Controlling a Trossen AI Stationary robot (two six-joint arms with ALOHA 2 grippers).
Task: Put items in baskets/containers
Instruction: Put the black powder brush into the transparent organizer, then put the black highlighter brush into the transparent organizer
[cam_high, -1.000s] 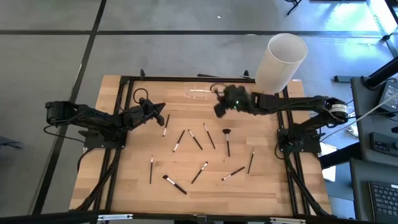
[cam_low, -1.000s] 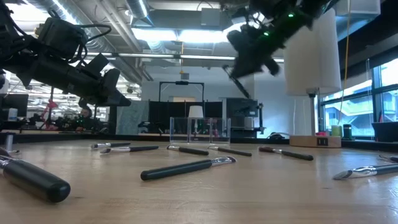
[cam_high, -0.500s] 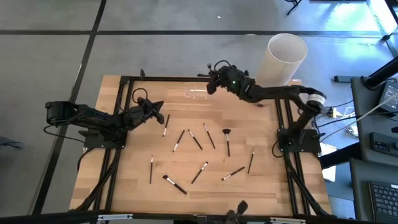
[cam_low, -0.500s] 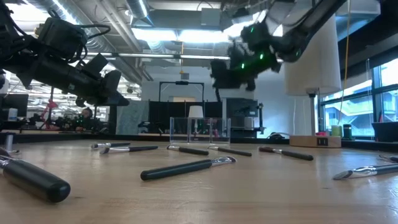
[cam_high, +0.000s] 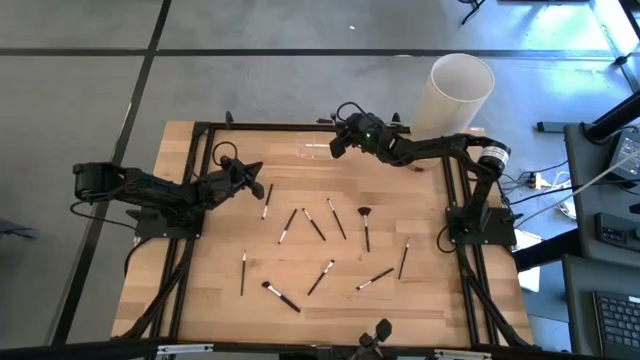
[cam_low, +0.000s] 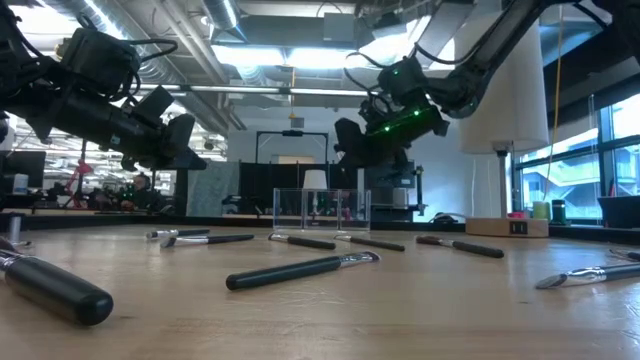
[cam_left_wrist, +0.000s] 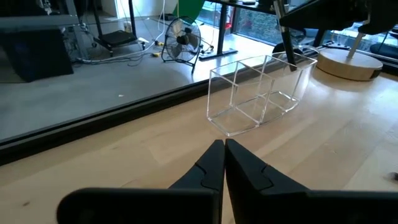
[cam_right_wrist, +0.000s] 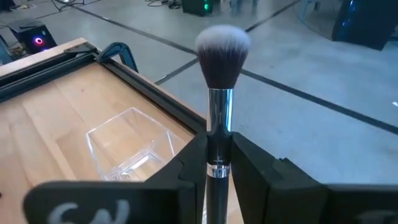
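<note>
Nearest in the low view, a scatter of thin dark-handled makeup brushes (cam_low: 300, 268) with silvery ferrules, flat on the pale wooden table (cam_high: 220, 300); in the high view, about ten of them across the middle and near part. At the table's left edge, left gripper (cam_left_wrist: 224, 163) idle, fingers pressed together, gripping nothing. Farther back, right gripper (cam_right_wrist: 217, 163) raised just beside the small clear glassy compartmented holder (cam_high: 318, 151) near the far edge, fingers clamped on the dark handle of a fluffy grey-tipped brush (cam_right_wrist: 221, 81), bristles pointing up. Likely light, stiff and slender; handle smooth, so prone to slipping or pivoting; best gripped mid-handle, below the ferrule, never on soft bristles. Holder probably light, easily nudged or tipped. Beyond, a tall white cylinder (cam_high: 452, 97) on a tan base.
</note>
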